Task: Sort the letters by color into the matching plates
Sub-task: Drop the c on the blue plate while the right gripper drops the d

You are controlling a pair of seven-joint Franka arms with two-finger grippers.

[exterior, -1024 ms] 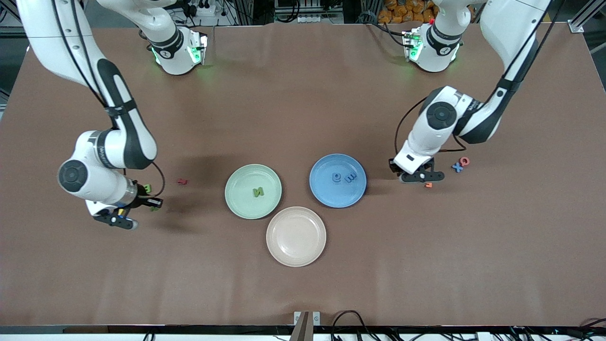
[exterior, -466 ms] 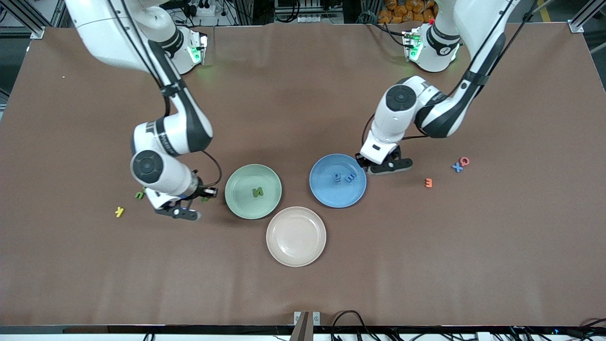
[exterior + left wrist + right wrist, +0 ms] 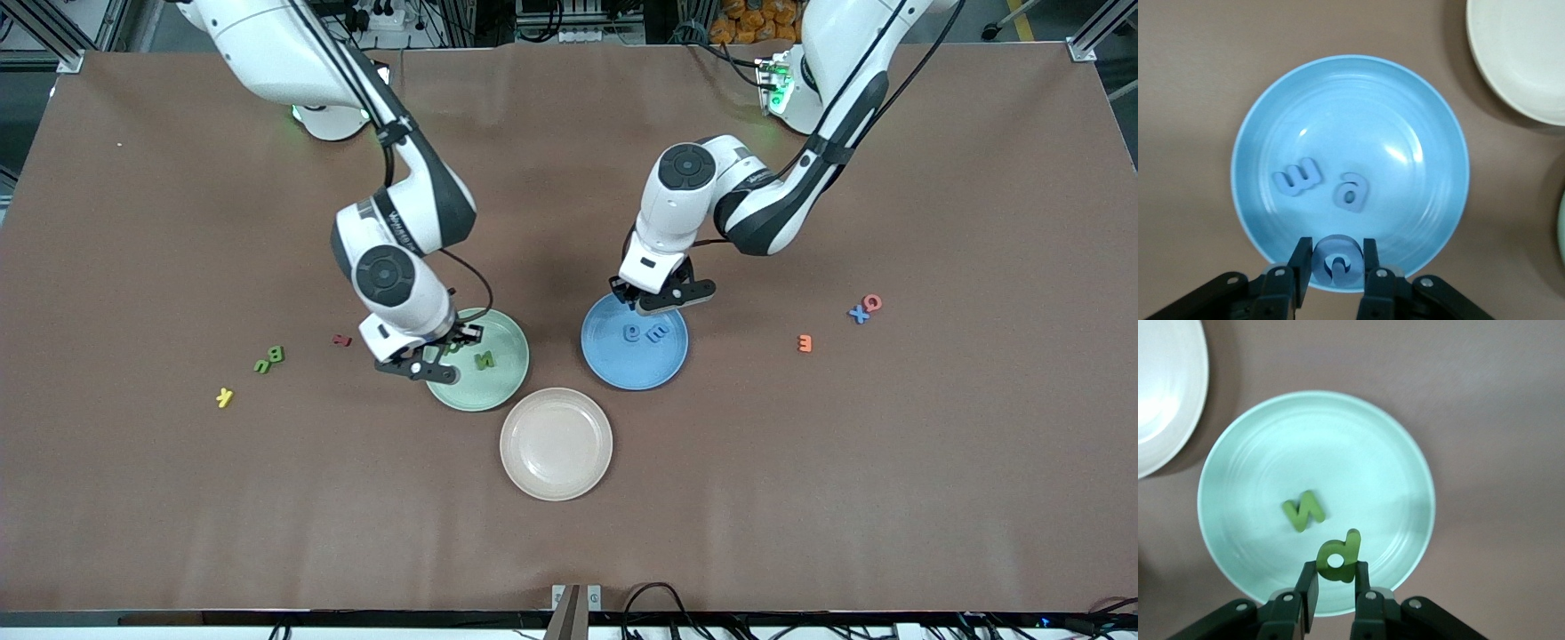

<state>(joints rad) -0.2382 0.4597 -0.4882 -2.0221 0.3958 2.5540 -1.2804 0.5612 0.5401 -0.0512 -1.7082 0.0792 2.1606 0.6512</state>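
Tabletop [image 3: 800, 498]: both hands [image 3: 653, 298] [image 3: 440, 349] hang over plates [image 3: 635, 339], clamping letters [image 3: 1335, 261].

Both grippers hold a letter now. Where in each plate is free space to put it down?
In the green plate, around the N, the floor is bare; the right gripper holds its green letter over the floor beside the N. In the blue plate, two letters lie together; the rest is free below the left gripper.
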